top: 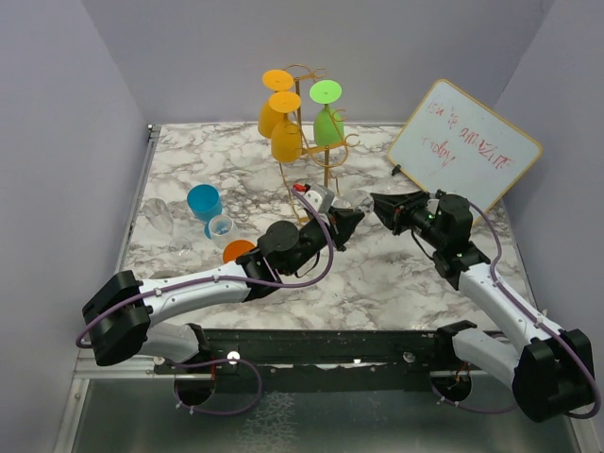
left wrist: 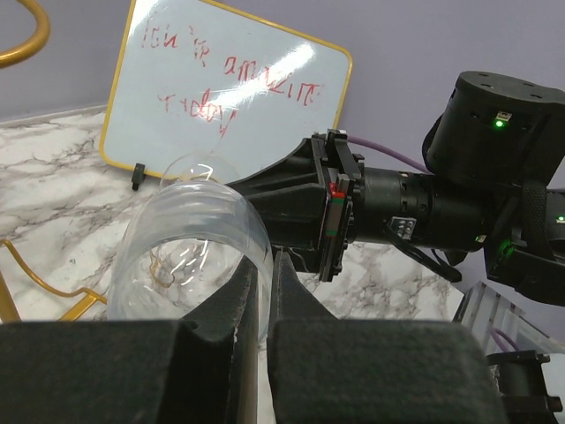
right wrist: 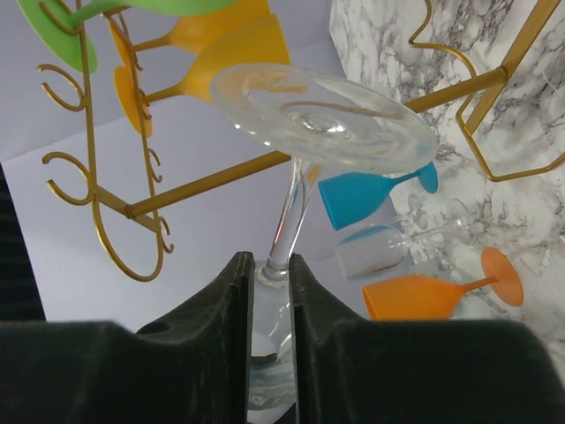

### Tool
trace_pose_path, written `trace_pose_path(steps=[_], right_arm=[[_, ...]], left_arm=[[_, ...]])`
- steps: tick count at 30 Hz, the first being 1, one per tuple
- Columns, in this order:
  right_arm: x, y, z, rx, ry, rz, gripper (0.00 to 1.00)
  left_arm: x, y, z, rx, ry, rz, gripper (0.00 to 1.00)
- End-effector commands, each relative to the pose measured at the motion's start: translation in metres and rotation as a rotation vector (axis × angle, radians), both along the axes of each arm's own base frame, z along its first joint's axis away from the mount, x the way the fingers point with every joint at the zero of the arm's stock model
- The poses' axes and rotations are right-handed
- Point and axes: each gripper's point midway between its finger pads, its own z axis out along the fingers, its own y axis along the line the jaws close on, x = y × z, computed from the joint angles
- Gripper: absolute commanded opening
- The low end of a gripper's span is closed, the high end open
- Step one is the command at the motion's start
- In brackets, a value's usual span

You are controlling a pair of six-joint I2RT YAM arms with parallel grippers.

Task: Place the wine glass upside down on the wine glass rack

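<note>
- Being pinched in two places at once, the wine glass (left wrist: 194, 238) is being held off the worktop (top: 396, 274), between the two claws and on the near side of the wine glass rack (right wrist: 203, 184).
- The right claw (right wrist: 269, 265) is being pressed together on the thin stem, with the round foot (right wrist: 327, 119) standing out beyond its fingertips.
- The left claw (left wrist: 263, 269) is being pressed together on the wall of the bowl at its rim. One finger seems to be inside and one outside, though this is partly hidden.
- The long axis of the glass is being carried nearer to level than to upright. The foot end is being turned towards the rack and the open bowl towards the left wrist.
- From both claws the rack is being seen farther out on the worktop and a little to the left. Neither claw is clearly the nearer one.
- Both arms are being reached forward and inward so that the claws are meeting almost tip to tip. The left forearm is being held well above the worktop and the right one is being angled up from its base.
- Some curled loops (right wrist: 75, 88) are being shown with no glass in them, while orange (top: 276, 90) and green (top: 327, 118) glasses are hanging from others.
- The coming move is judged to turn on the foot end. The stem would need to be slid into a free loop with the bowl hanging down, which is better served by the right claw once the bowl is let go.
</note>
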Motion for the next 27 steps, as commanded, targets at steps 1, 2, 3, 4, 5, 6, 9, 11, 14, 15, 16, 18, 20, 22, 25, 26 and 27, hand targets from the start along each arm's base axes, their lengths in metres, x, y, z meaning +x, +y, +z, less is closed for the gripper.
trace_pose_path(steps=[1, 2, 3, 4, 5, 6, 9, 11, 14, 15, 16, 18, 20, 22, 25, 26, 27], right_arm=[[-0.009, 0.013, 0.021, 0.010, -0.077, 0.078, 0.16], [-0.009, 0.012, 0.021, 0.007, -0.076, 0.080, 0.12], [-0.009, 0.012, 0.021, 0.003, -0.077, 0.080, 0.07], [-0.009, 0.012, 0.022, 0.003, -0.080, 0.080, 0.03], [-0.009, 0.012, 0.022, 0.003, -0.085, 0.080, 0.01], [-0.009, 0.012, 0.022, 0.000, -0.089, 0.079, 0.01], [-0.007, 0.009, 0.024, -0.029, -0.125, 0.062, 0.01], [-0.004, 0.006, 0.027, -0.065, -0.167, 0.042, 0.01], [0.001, -0.001, 0.032, -0.136, -0.230, -0.002, 0.01], [0.002, -0.003, 0.034, -0.161, -0.258, -0.015, 0.01], [0.004, -0.006, 0.036, -0.188, -0.288, -0.031, 0.01], [0.006, -0.011, 0.040, -0.244, -0.344, -0.054, 0.01], [0.008, -0.016, 0.046, -0.298, -0.409, -0.081, 0.01], [0.009, -0.019, 0.051, -0.360, -0.480, -0.095, 0.01], [0.009, -0.027, 0.062, -0.485, -0.615, -0.125, 0.01], [0.009, -0.029, 0.066, -0.524, -0.659, -0.136, 0.01], [0.007, -0.029, 0.073, -0.559, -0.723, -0.137, 0.01]], left_arm=[[-0.014, -0.002, 0.025, -0.087, -0.027, -0.059, 0.00], [-0.015, -0.002, 0.025, -0.087, -0.026, -0.062, 0.00], [-0.015, -0.002, 0.025, -0.088, -0.025, -0.062, 0.00], [-0.016, -0.002, 0.025, -0.087, -0.025, -0.065, 0.00], [-0.015, -0.002, 0.024, -0.087, -0.025, -0.064, 0.00], [-0.016, -0.002, 0.024, -0.088, -0.024, -0.065, 0.00], [-0.016, 0.001, 0.024, -0.093, -0.016, -0.058, 0.01], [-0.015, 0.004, 0.023, -0.098, -0.010, -0.048, 0.17], [-0.014, 0.012, 0.023, -0.110, 0.003, -0.022, 0.44], [-0.014, 0.015, 0.022, -0.116, 0.009, -0.013, 0.50], [-0.015, 0.019, 0.022, -0.122, 0.013, -0.005, 0.56], [-0.017, 0.029, 0.025, -0.141, 0.015, 0.009, 0.65], [-0.019, 0.041, 0.025, -0.153, 0.014, 0.029, 0.73], [-0.021, 0.055, 0.026, -0.163, 0.017, 0.054, 0.81], [-0.027, 0.073, 0.029, -0.160, 0.014, 0.073, 0.90], [-0.028, 0.079, 0.028, -0.150, 0.016, 0.084, 0.92], [-0.029, 0.085, 0.029, -0.140, 0.019, 0.097, 0.94]])
